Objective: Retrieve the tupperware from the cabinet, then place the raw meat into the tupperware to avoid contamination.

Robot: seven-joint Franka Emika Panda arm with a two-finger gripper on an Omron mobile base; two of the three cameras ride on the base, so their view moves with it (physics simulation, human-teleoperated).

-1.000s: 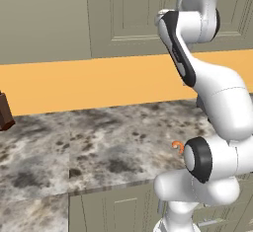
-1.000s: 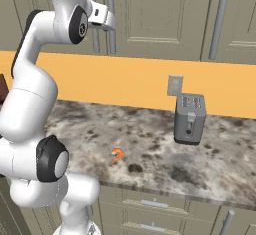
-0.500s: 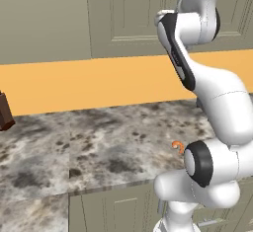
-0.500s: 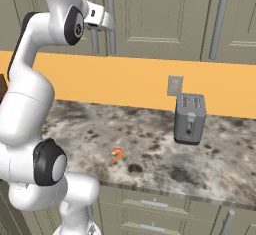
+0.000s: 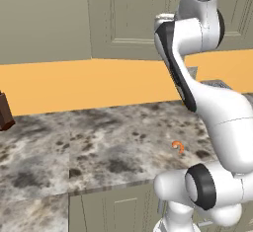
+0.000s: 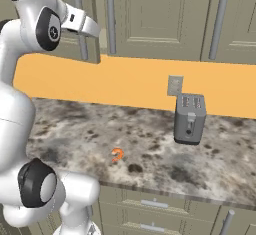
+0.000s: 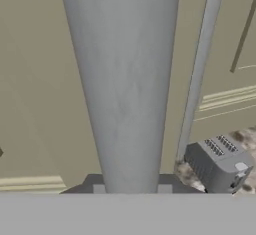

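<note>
The cabinet [image 6: 150, 19] spans the wall above the orange backsplash [image 6: 135, 81], its olive-beige panelled doors shut except the one at the gripper, which is partly open, and hung with long grey bar handles. In the hand view one such bar handle [image 7: 122, 84] runs from 12 o'clock down to 6 o'clock, very close to the camera, with a second handle [image 7: 200, 64] just beside it toward 2 o'clock. In the right base view the end effector [image 6: 92, 29] is raised to the level of the doors at about 10 o'clock, right at the leftmost handle [image 6: 80, 24]. Its fingertips are hidden, so I cannot tell whether it is open, closed, or gripping the bar.

The raw meat [image 6: 117, 154], a tiny orange-red hook shape, lies on the speckled stone table [image 6: 150, 144] close to the front edge, near the arm's base; from the left base view it sits at about 4 o'clock [image 5: 177, 146]. It lies well apart from the cabinet doors above.

A grey toaster [image 6: 190, 118] stands upright at the back of the table, to the 2 o'clock side of the meat in the right base view, below a small wall outlet [image 6: 175, 85]. The same toaster appears at 4 o'clock in the hand view [image 7: 217, 163]. A dark brown block [image 5: 4, 111] sits at the far 9 o'clock edge of the left base view, on the table against the backsplash.
</note>
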